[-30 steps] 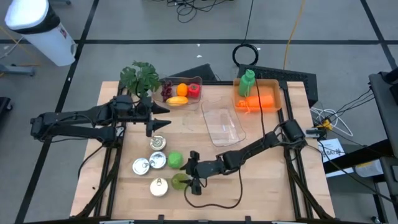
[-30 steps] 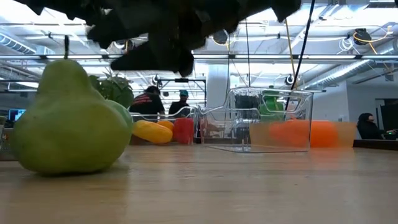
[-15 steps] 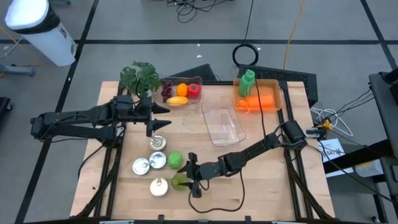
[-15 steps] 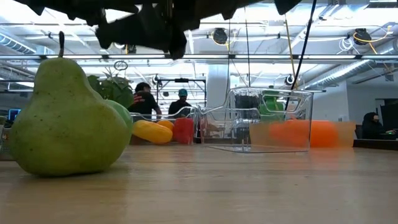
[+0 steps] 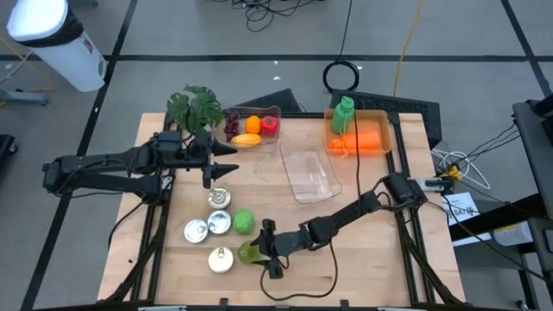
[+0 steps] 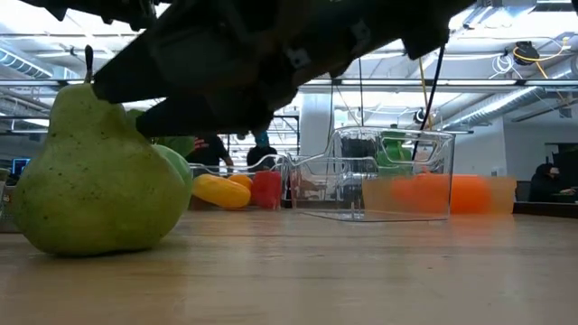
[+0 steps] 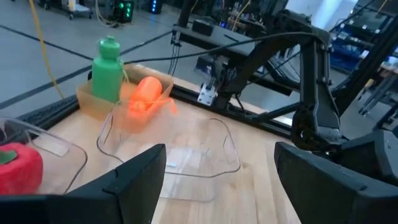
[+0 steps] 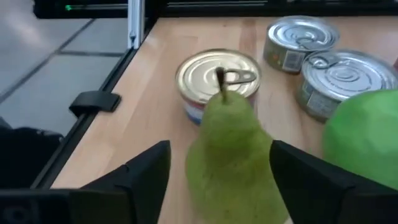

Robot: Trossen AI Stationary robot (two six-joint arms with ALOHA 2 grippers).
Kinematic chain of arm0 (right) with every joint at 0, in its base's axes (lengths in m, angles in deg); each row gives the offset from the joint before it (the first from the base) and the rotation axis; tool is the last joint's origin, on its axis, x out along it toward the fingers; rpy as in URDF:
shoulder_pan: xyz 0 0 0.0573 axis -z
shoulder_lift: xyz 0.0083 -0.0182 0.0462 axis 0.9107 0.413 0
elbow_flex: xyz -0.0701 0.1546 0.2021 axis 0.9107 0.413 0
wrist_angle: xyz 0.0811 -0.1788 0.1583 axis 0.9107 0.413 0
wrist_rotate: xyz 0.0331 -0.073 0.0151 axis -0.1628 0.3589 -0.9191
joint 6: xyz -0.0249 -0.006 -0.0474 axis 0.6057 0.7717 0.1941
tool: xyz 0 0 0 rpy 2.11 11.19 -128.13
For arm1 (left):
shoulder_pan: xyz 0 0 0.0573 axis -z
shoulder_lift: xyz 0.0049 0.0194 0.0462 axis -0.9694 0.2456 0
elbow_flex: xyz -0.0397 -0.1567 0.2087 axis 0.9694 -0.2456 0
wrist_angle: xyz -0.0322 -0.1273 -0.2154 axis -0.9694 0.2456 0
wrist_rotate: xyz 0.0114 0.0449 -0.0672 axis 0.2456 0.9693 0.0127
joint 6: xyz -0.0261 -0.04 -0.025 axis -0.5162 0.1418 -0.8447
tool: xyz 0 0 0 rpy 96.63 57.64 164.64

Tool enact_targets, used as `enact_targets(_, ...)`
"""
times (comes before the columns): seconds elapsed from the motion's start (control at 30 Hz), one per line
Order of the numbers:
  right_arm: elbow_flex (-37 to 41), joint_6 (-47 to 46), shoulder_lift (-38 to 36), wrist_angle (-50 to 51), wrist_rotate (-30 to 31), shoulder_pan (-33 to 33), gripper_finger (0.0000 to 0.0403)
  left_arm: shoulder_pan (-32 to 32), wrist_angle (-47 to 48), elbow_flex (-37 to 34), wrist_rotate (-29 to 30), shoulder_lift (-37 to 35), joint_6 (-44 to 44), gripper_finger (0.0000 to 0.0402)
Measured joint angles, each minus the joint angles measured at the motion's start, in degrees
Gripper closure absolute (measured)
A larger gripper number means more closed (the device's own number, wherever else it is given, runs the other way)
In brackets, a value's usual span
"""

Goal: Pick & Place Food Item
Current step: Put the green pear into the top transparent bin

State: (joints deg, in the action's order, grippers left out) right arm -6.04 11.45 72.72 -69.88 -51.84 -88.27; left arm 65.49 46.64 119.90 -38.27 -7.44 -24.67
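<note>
Standing upright on the pale wooden worktop (image 5: 363, 268) near its front edge, the speckled green pear (image 8: 233, 155) shows a smooth, bulbous body tapering to a thin dark stem. The right hand (image 5: 264, 249) is lowered at the pear, its two dark fingers (image 8: 134, 180) spread apart on either side of the fruit, not clamped on it. Just behind the pear sit three round silver metal cans (image 8: 219, 82) with pull-tab lids and a smooth green ball-shaped fruit (image 8: 367, 137). A clear, rigid plastic tray (image 5: 309, 174) lies mid-worktop. The left hand (image 5: 226, 161) hangs apart from these, fingers open, holding nothing.
</note>
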Motion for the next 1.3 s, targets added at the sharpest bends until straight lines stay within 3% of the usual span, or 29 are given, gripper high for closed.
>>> enact_targets(0.23,-0.02,-0.83,3.65,-3.64,-1.44,0.64,0.0081,0.0,0.11,-0.04,0.0,2.66,-0.01,0.0108)
enact_targets(0.4,-0.02,-0.22,5.87,-7.05,-1.47,1.76,0.007,0.01,-1.15,-0.03,0.0,5.24,-0.02,0.012)
enact_targets(0.6,-0.02,-2.62,6.71,-8.88,-1.5,2.68,0.0088,-0.02,-1.82,-0.04,0.0,7.08,-0.07,0.0121)
enact_targets(0.87,-0.09,-2.95,6.71,-8.47,-2.94,2.83,0.0159,0.0,-2.76,-0.04,-0.19,7.04,-0.06,0.0122)
enact_targets(1.13,-0.02,0.37,4.11,-3.64,-2.53,2.81,0.0164,1.94,-6.77,-0.04,-11.15,6.62,1.59,0.0154)
enact_targets(1.3,-0.09,1.35,-0.55,4.9,2.59,2.35,0.0164,6.53,-6.75,-0.04,-13.07,6.62,2.85,0.017)
